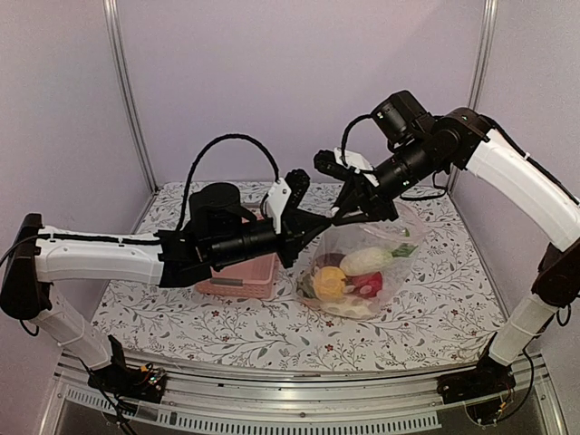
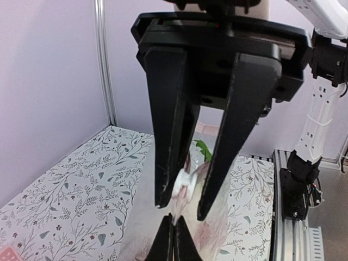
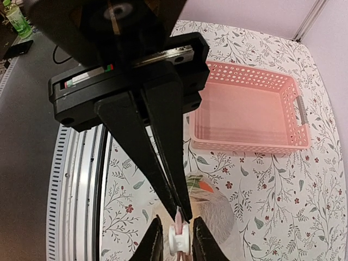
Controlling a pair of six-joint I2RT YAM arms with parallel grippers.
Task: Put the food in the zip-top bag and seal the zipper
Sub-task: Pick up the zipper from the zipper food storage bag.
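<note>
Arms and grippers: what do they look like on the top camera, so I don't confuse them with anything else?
The left arm and right arm have white shells, black joints and black wrists. The left gripper and right gripper are black: two long tapering fingers under a wide crossbar. A black cable loops above the left arm.

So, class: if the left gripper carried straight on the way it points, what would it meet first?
Probably the small white clip between the fingers of the right gripper, directly ahead of the left gripper; depth is unclear.

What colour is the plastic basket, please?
Pink: the perforated plastic basket shows best in the right wrist view.
</note>
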